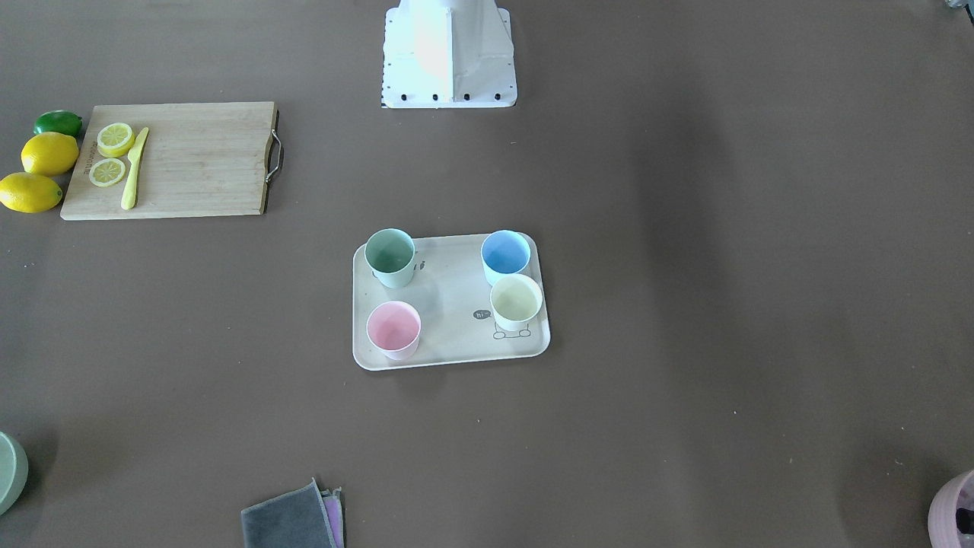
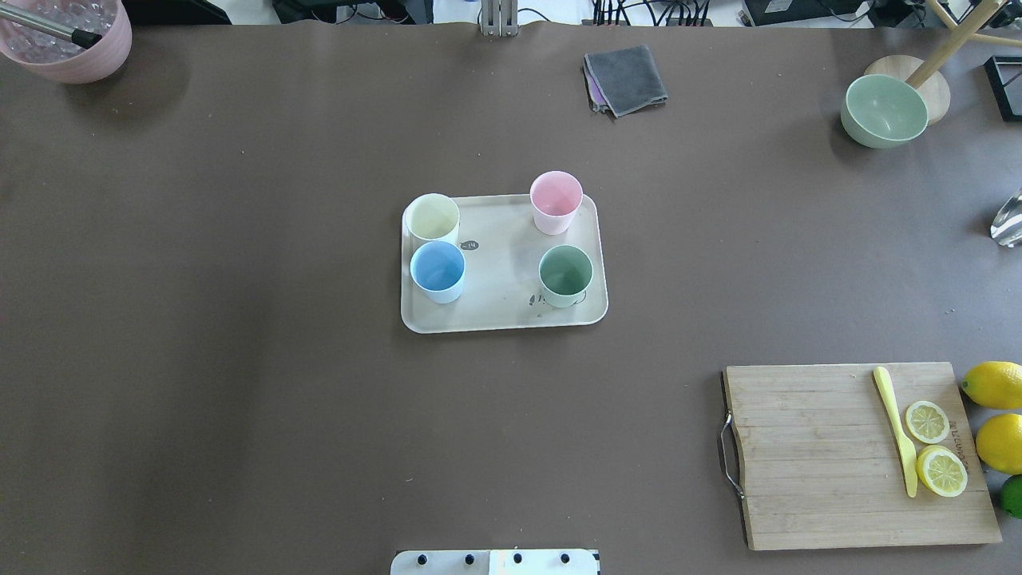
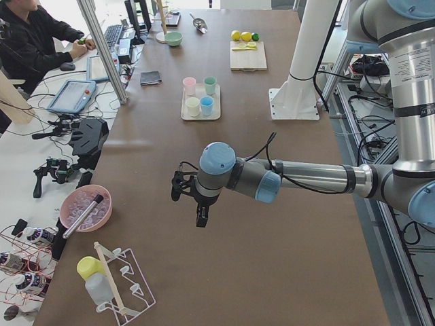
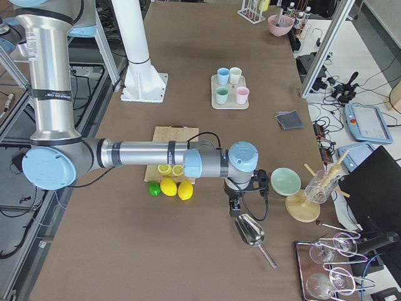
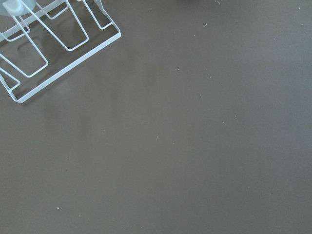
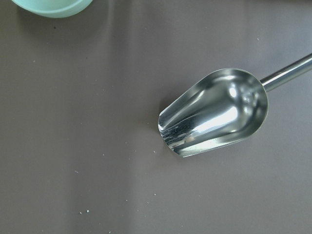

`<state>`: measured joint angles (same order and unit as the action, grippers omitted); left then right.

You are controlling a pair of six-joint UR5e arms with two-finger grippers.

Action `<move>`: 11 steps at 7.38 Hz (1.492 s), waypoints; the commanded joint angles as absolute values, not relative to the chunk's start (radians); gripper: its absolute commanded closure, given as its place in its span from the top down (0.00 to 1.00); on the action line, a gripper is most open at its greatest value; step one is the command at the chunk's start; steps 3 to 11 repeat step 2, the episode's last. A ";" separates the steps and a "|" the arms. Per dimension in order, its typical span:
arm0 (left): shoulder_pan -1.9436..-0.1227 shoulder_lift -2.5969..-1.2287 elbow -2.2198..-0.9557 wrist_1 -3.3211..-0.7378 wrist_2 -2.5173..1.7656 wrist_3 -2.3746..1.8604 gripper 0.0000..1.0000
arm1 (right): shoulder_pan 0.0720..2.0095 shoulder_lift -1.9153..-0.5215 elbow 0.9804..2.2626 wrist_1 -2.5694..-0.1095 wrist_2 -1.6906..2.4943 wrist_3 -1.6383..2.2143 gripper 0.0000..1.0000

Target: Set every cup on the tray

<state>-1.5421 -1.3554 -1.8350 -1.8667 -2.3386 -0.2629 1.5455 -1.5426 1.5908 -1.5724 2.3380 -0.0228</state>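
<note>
The cream tray (image 1: 453,304) lies mid-table, also in the overhead view (image 2: 499,279). All four cups stand upright on it: the mint green cup (image 1: 389,257), blue cup (image 1: 505,255), cream-yellow cup (image 1: 516,301) and pink cup (image 1: 393,329). My left gripper (image 3: 189,204) hangs over bare table far from the tray, near the table's left end. My right gripper (image 4: 235,205) hangs near the right end, above a metal scoop (image 6: 214,112). Both show only in the side views, so I cannot tell whether they are open or shut.
A wooden cutting board (image 2: 814,455) carries lemon slices and a yellow knife, with lemons (image 2: 992,383) beside it. A grey cloth (image 2: 627,78), a sage-green bowl (image 2: 885,109) and a pink vessel (image 2: 72,40) sit along the far edge. A wire rack (image 5: 53,44) lies below my left wrist.
</note>
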 commanded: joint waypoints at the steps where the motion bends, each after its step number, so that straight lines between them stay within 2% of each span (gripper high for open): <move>1: -1.543 -1.359 -1.832 -1.867 -2.326 -0.264 0.98 | 1.545 -1.540 1.589 -1.572 2.338 -0.025 1.00; 11: -1.543 -1.361 -1.832 -1.867 -2.324 -0.264 0.98 | 1.545 -1.540 1.589 -1.572 2.339 -0.025 1.00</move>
